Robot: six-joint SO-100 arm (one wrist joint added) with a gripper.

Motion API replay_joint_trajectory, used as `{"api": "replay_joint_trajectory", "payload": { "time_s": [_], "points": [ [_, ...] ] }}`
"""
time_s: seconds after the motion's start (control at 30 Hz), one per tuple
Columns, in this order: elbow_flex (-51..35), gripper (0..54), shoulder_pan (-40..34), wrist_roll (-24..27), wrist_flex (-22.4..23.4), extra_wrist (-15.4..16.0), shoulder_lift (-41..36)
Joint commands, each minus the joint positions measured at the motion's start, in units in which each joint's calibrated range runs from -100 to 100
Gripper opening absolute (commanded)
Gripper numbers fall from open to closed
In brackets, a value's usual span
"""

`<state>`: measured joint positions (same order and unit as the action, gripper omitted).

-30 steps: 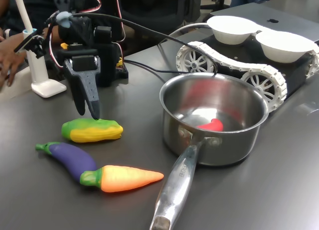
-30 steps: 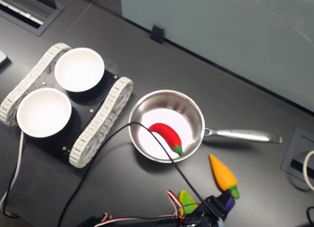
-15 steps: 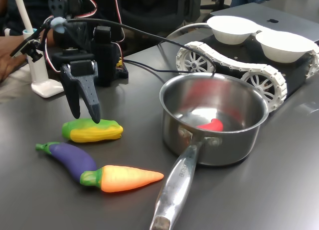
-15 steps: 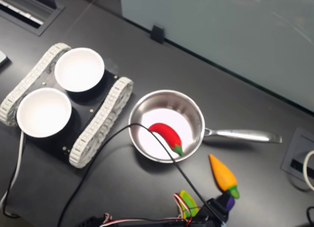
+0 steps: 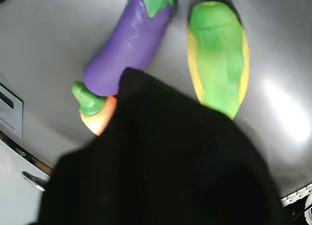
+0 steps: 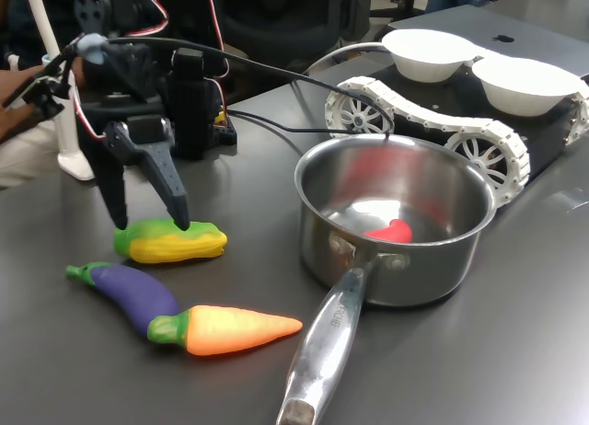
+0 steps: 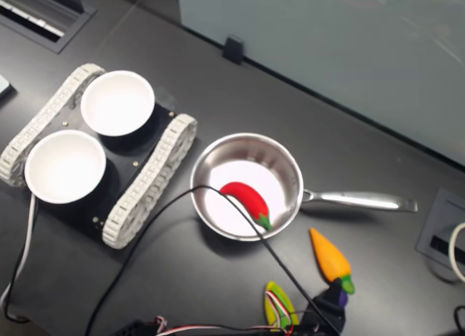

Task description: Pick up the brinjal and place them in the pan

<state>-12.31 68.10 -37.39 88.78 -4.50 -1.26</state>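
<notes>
Table [image 6: 515, 351]: dark grey surface; carries every item listed below.
Tracked vehicle [image 6: 433, 131]: white treads, dark body, at the first exterior view's upper right, behind the pan; two white bowls [image 7: 116, 102] sit on its deck.
Pan [image 6: 396, 224]: stainless steel, upright, handle pointing toward the first exterior view's lower edge. One red chilli toy [image 7: 245, 199] lies inside.
Gripper [image 6: 145, 221]: dark fingers spread apart, holding nothing, tips pointing down above the brinjal, beside the corn; both tips well above the table, clear of the corn.
Carrot [image 6: 230, 329]: orange, green top, lying flat near the pan handle; green end touching the brinjal.
Brinjal [image 6: 131, 291]: purple, green stem cap, lying flat on the table, outside the pan, between corn and carrot. In the wrist view it lies alongside the corn [image 5: 218, 57], apart from it.
Corn: yellow-and-green, flat on the table, below and to one side of the gripper.
</notes>
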Motion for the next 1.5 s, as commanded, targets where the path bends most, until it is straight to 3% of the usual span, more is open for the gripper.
{"api": "replay_joint_trajectory", "payload": {
  "time_s": [0.0, 0.13, 0.63, 1.1, 1.47],
  "points": [
    [-5.8, 40.9, 1.5, -4.0, -2.9, -0.7, -0.5],
    [-7.2, 42.2, 1.7, -7.9, -2.9, -2.7, 0.4],
    [-6.9, 44.4, 2.7, -16.6, -3.1, -4.2, 1.6],
    [-8.7, 44.9, 3.5, -24.3, -7.5, -6.5, 8.6],
    [-10.1, 50.5, 1.6, -30.8, -8.0, -7.1, 10.2]
  ]
}}
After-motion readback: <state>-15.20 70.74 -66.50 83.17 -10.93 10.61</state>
